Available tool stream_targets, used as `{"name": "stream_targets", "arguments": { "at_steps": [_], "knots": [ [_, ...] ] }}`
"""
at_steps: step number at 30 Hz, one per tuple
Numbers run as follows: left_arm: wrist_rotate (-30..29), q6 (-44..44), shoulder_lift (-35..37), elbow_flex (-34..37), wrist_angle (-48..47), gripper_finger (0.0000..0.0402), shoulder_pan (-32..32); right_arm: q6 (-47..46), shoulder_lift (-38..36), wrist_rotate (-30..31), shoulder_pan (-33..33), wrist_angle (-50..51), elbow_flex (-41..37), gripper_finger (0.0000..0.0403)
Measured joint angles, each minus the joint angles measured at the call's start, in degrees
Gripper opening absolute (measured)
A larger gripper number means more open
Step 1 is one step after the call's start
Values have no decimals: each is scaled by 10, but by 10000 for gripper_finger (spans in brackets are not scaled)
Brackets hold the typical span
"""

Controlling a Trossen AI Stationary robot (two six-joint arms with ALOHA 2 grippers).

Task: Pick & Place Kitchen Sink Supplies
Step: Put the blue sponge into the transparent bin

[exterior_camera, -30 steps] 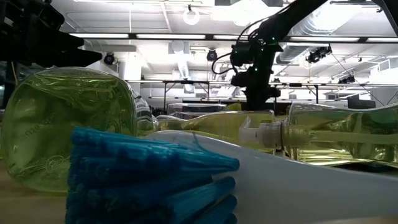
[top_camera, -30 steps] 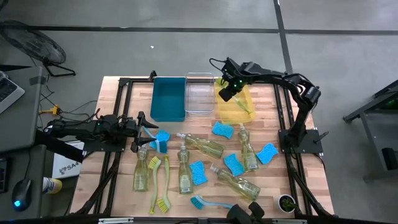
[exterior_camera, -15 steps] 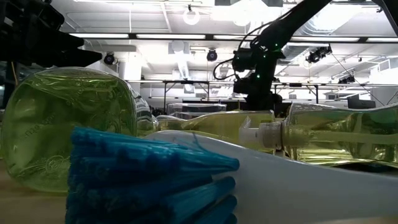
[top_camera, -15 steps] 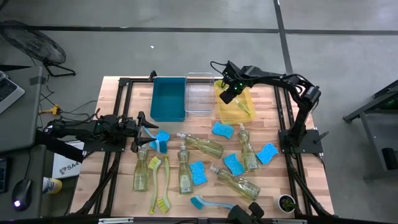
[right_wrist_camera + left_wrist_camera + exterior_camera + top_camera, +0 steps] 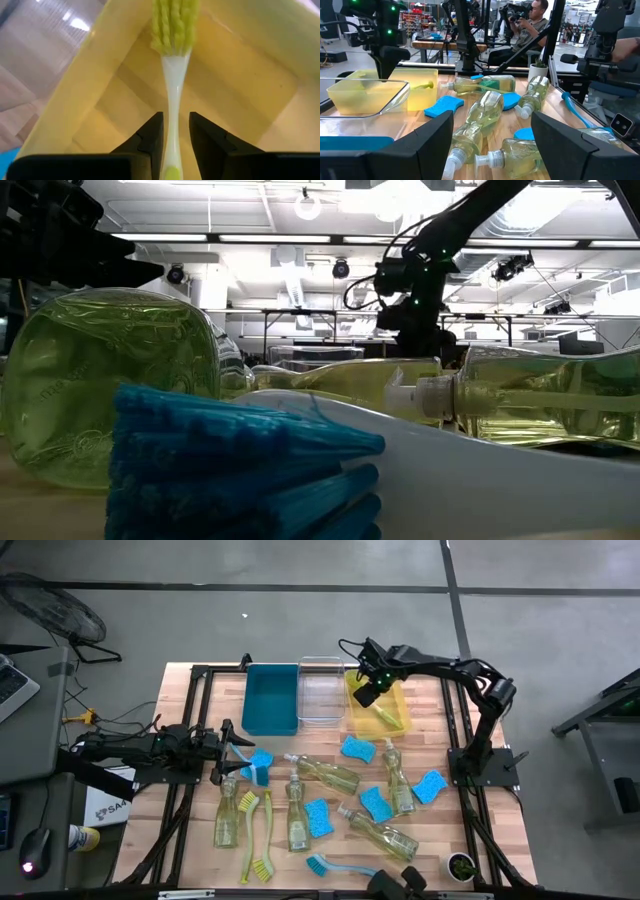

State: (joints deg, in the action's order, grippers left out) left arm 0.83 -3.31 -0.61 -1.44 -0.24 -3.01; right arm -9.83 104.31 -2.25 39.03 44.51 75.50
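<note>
My right gripper (image 5: 366, 692) points steeply down into the yellow bin (image 5: 402, 700) at the table's far side. Its fingers stand a little apart, open, on either side of the white handle of a yellow-green dish brush (image 5: 174, 75), with a sliver of gap on each side. The brush (image 5: 388, 717) lies inside the bin, its bristle head away from the gripper. My left gripper (image 5: 226, 748) waits open at the table's left, level, touching nothing. Several soap bottles (image 5: 325, 775) and blue sponges (image 5: 357, 749) lie on the wooden table.
A teal bin (image 5: 271, 698) and a clear bin (image 5: 320, 692) stand left of the yellow one. Near the front edge lie yellow-green brushes (image 5: 265, 835) and a blue brush (image 5: 335, 865). A small plant pot (image 5: 460, 865) stands at the front right corner.
In the high view the yellow-green brush below my right gripper shows shorter now and lies nearer the middle of the yellow bin than a second ago.
</note>
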Motion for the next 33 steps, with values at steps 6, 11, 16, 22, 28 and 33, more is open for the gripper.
{"name": "stream_targets", "arguments": {
  "at_steps": [6,11,16,22,28,33],
  "knots": [
    [0,0,0,0,0,264,0,-14,0,4,0,79,37,88],
    [0,0,0,0,0,264,0,-30,0,8,-6,164,61,88],
    [0,0,0,0,0,264,0,-39,-8,40,-27,236,63,87],
    [0,0,0,0,0,264,0,-74,-44,89,-66,292,61,87],
    [0,0,0,0,0,264,0,-115,-92,122,-126,320,61,87],
    [0,0,0,0,0,264,0,-151,-117,161,-191,335,56,87]
  ]
}}
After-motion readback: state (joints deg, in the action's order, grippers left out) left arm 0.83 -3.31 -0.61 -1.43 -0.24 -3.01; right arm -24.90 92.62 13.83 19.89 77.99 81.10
